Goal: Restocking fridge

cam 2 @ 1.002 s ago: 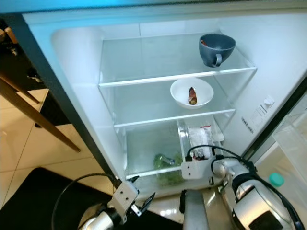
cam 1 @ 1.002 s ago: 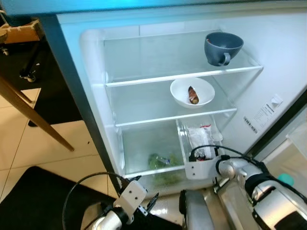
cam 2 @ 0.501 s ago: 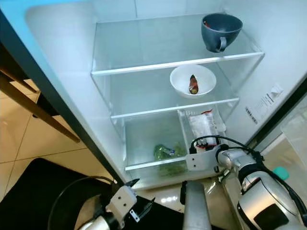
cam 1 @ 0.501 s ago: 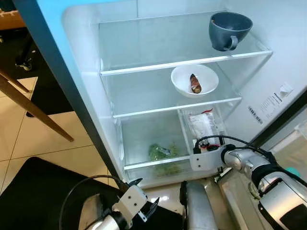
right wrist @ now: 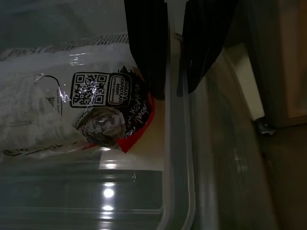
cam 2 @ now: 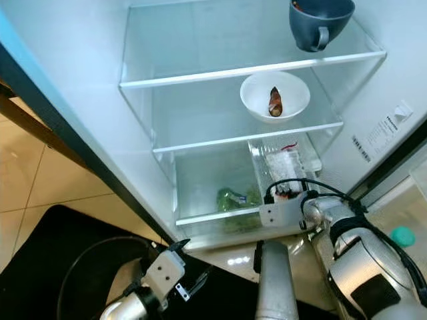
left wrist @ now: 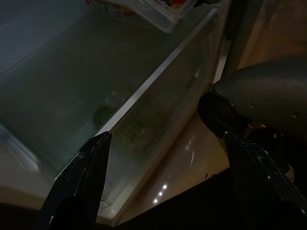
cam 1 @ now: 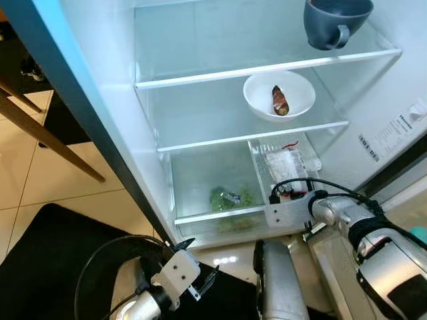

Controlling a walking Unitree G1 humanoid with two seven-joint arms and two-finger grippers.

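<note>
While your right end effector (right wrist: pixel 173 45) stays clenched on the front rim of the clear bin (cam 1: pixel 259 155), the bin holding the sealed packet (cam 1: pixel 285 163) sits unchanged; only the camera dipped. Just beyond, greens (cam 1: pixel 229 198) in the crisper; above, white bowl (cam 1: pixel 279 95), blue cup (cam 1: pixel 335 22). Left end effector (left wrist: pixel 168 158) hangs released over the black mat.

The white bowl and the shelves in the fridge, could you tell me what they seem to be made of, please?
The bowl looks like glazed ceramic: opaque white, smooth and slightly glossy, though hard plastic is possible. The shelves look like clear glass or clear plastic: the levels below show through them, and each front edge carries a white strip.
</note>
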